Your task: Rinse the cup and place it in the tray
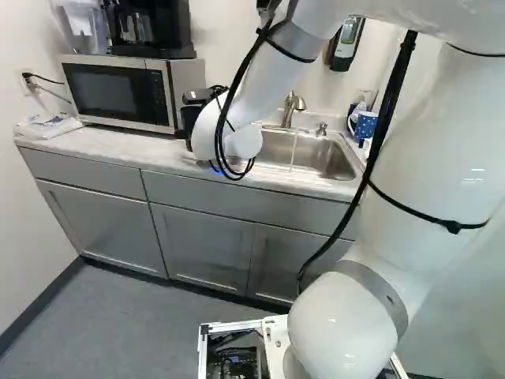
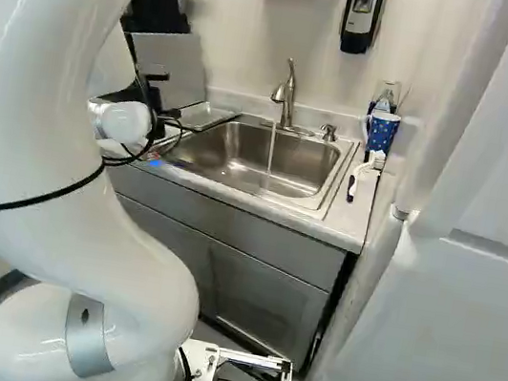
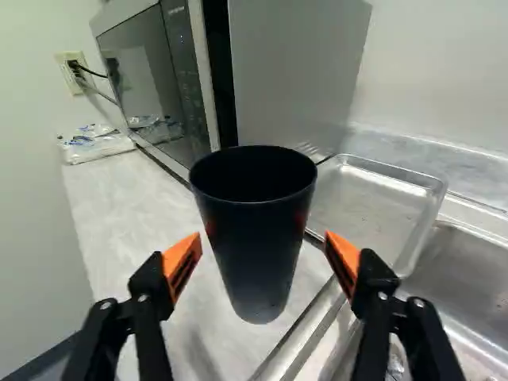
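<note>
Pale counter top (image 3: 103,198) runs along the wall, with a sink (image 2: 239,164) set into it. My gripper (image 3: 263,238) has its two fingers spread wide, and I am not holding anything. The orange pads (image 3: 181,260) point ahead, one on each side of the black cup (image 3: 258,238). I can see a small gap on both sides, so I am not squeezing it. The cup stands upright on the counter with its mouth up, and it gets thinner toward the bottom. That shape might let it slip, so I think I should close evenly and hold it firmly.

Just past the cup is the shiny metal tray (image 3: 369,210), lying flat between the microwave (image 3: 147,87) and the sink. I guess it is there so a wet cup has only a short way to go. Water (image 2: 272,150) is falling from the faucet (image 2: 288,99), likely turned on for the rinse. The cup looks ready to be picked up; rinsing comes next. Farther off, the blue dotted mug (image 2: 381,130) sits in the corner, away from my work.
</note>
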You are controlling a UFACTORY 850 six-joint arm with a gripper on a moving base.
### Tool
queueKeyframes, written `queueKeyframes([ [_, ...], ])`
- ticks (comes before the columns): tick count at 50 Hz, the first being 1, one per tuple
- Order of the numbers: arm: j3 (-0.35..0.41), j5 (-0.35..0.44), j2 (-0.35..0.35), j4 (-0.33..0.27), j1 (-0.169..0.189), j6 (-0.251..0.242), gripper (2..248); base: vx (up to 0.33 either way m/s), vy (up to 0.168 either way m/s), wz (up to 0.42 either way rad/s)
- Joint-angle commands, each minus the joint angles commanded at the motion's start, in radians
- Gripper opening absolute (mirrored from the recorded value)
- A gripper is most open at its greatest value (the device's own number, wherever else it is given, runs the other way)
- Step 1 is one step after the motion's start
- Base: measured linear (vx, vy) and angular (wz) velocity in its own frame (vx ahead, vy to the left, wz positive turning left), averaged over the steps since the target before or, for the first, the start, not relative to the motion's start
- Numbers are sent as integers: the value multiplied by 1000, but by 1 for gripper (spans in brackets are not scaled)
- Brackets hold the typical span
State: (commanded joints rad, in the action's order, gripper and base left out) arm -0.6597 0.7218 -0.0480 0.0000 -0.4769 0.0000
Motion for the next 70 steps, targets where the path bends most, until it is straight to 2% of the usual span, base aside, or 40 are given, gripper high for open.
queueKeyframes([
  [3,0,0,0,0,0,0,212,0,0,0],
  [4,0,0,0,0,0,0,173,0,0,0],
  [9,0,0,0,0,0,0,173,0,0,0],
  [10,0,0,0,0,0,0,135,0,0,0],
  [14,0,0,0,0,0,0,135,0,0,0],
  [15,0,0,0,0,0,0,120,0,0,0],
  [37,2,0,33,0,7,0,120,0,0,0],
  [70,54,0,162,0,97,0,120,0,0,0],
])
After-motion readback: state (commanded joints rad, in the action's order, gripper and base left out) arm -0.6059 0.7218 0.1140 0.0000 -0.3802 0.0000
